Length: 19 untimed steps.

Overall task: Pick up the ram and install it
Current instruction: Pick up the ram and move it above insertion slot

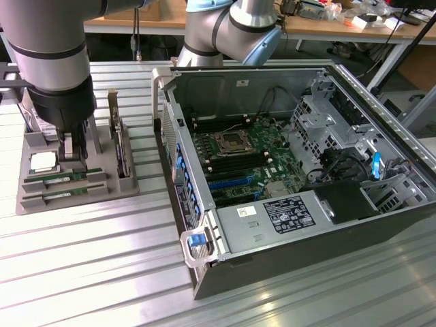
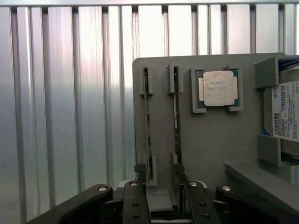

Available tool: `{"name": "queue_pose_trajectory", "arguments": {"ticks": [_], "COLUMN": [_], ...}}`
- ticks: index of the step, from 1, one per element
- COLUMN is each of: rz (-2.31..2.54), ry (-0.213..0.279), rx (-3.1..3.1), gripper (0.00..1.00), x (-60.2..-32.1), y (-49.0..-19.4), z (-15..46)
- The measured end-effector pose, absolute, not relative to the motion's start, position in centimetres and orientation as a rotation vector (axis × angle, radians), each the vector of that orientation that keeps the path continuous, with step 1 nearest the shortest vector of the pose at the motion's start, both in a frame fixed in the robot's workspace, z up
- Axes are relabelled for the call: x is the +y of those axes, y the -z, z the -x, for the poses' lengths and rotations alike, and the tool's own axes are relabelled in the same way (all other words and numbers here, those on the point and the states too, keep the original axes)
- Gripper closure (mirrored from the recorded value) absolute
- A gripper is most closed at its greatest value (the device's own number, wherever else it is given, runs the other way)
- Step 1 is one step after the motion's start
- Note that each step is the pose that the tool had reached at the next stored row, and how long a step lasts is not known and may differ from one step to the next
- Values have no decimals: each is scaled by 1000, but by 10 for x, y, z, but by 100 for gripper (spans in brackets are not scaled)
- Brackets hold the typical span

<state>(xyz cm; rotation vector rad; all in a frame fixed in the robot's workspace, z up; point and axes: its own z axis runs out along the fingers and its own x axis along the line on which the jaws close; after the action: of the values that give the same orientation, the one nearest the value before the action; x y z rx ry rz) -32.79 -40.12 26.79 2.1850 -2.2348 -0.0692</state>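
Grey tray (image 1: 116, 189) at nine o'clock of the computer case (image 1: 272, 262) holds the ram (image 2: 148, 135); gripper (image 2: 160, 170) stands spread over it; hard drive (image 2: 286, 109) label reads TOSHIBA.

The exterior view sits high and off to one side, looking down at a slant across the ribbed metal desk (image 1: 82, 259). It stands far enough back to take in the whole open computer case (image 1: 306, 252) at centre and right of the frame, the grey parts holder (image 1: 75, 197) at middle left, and the arm (image 1: 54, 68) in the upper left. The wrist view looks straight down along the fingers (image 2: 135, 205) from close above. Both views share the holder, the CPU chip (image 2: 218, 87) seated in it, and the desk beside it.
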Motion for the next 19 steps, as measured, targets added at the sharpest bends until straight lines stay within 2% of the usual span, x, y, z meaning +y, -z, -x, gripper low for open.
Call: {"name": "queue_pose_trajectory", "arguments": {"ticks": [19], "rz": [-2192], "ry": [69], "rx": [-2227], "gripper": [64], "x": [-402], "y": [-252], "z": [329]}}
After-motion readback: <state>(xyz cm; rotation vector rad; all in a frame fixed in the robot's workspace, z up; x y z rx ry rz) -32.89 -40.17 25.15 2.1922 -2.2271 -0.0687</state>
